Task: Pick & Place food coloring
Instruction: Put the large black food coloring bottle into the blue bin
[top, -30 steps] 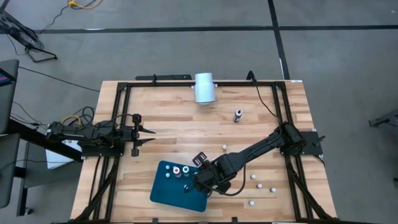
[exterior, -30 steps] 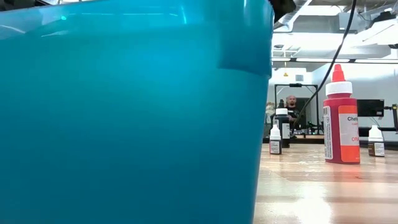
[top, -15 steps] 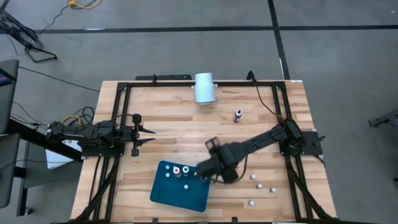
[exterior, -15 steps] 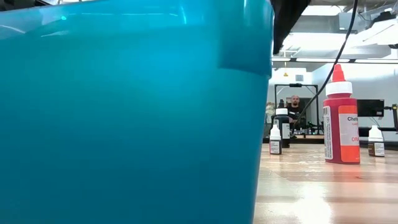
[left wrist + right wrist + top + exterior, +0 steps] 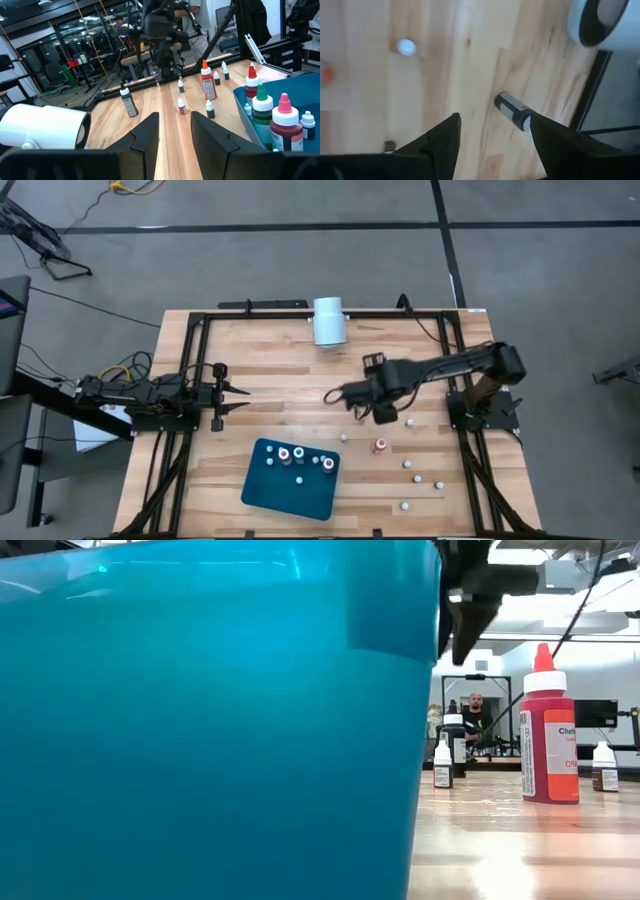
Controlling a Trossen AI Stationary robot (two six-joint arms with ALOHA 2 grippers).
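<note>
With the right gripper open and empty above the dark bottle, the next move is probably descending to grasp it.

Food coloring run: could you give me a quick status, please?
Right gripper open, empty, mid-table. Left gripper idle at left side. Several bottles in teal tray, others loose on table. Nothing blocking.

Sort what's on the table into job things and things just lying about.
Job:
- bottles in the tray
- loose bottles on the table
- orange bottle
- tray
- right gripper, open, empty

Lying about:
- white cylinder
- left gripper, idle at the left edge
</note>
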